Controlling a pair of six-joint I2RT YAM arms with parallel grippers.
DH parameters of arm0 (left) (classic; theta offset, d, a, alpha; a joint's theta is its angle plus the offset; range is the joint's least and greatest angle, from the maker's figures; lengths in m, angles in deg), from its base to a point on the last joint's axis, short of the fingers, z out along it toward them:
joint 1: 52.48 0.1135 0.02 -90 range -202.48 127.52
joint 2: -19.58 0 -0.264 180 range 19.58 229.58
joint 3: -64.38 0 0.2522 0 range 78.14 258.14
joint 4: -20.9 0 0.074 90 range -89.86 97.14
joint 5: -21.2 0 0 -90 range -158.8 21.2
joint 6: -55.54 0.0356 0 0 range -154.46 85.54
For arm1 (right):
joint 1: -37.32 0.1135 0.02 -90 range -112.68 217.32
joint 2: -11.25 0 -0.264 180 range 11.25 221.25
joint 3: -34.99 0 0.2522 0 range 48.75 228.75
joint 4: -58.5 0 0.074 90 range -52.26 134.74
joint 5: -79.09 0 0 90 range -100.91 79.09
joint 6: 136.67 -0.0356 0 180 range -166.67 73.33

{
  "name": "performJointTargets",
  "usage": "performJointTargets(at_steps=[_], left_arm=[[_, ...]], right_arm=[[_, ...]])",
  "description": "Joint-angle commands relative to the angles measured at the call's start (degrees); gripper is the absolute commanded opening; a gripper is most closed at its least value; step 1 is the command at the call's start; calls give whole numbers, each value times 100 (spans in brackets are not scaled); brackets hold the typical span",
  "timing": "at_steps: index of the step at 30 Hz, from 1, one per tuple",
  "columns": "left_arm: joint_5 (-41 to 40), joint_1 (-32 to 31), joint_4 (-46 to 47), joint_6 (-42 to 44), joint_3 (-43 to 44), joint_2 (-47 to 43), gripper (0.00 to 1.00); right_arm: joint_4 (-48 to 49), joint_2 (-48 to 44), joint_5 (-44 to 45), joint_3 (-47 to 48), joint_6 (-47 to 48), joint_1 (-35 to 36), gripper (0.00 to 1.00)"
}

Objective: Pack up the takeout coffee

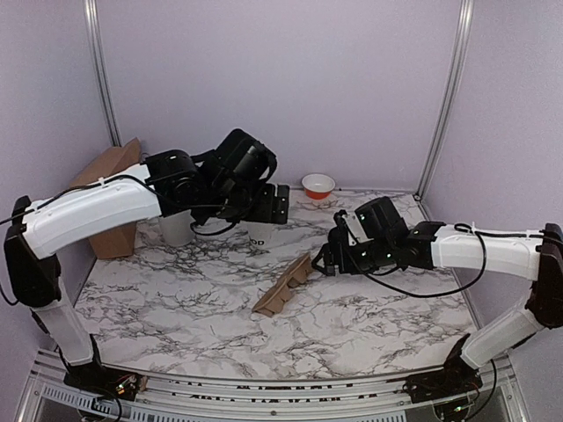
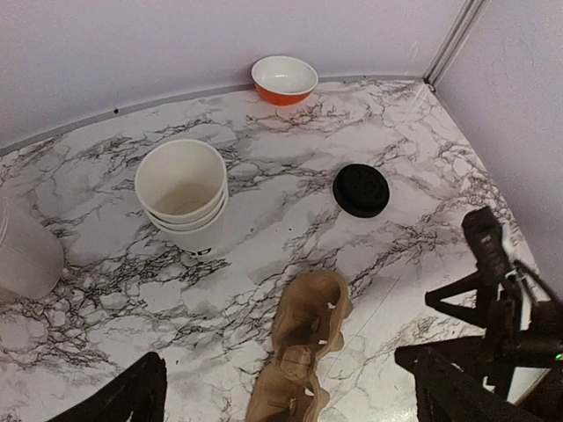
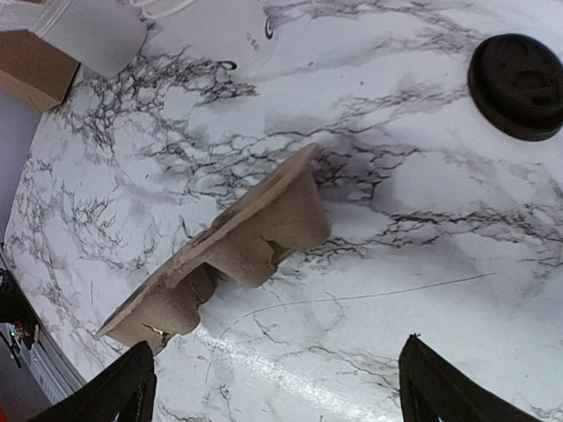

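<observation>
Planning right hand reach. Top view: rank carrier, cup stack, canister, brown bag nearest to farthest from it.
1. carrier, just left of the right hand
2. cup stack, back-left
3. canister, farther left
4. brown bag, far left edge

The top external view looks down from high behind the near edge over the whole marble table. The left wrist view looks steeply down; the right wrist view sits closer and lower. Both wrist views share the cardboard cup carrier and the black lid.
</observation>
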Motion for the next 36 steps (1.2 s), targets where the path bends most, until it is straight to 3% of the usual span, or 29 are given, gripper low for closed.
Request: performJointTargets(at_steps=[1, 8, 16, 29, 36], left_arm=[[-211, 142, 1162, 50, -849, -914, 99], [-368, 641, 1835, 133, -2016, -2197, 99], [-346, 1191, 1894, 342, -2557, -3077, 99], [-329, 1577, 1360, 841, -2344, -3246, 99], [312, 1744, 1329, 805, -2138, -3035, 99]], right_arm=[[360, 487, -52, 428, -386, 446, 93], [816, 1051, 116, 655, -695, 544, 93], [858, 1769, 201, 930, -831, 476, 92], [218, 802, 186, -169, -384, -717, 92], [-325, 736, 505, 559, 572, -241, 90]])
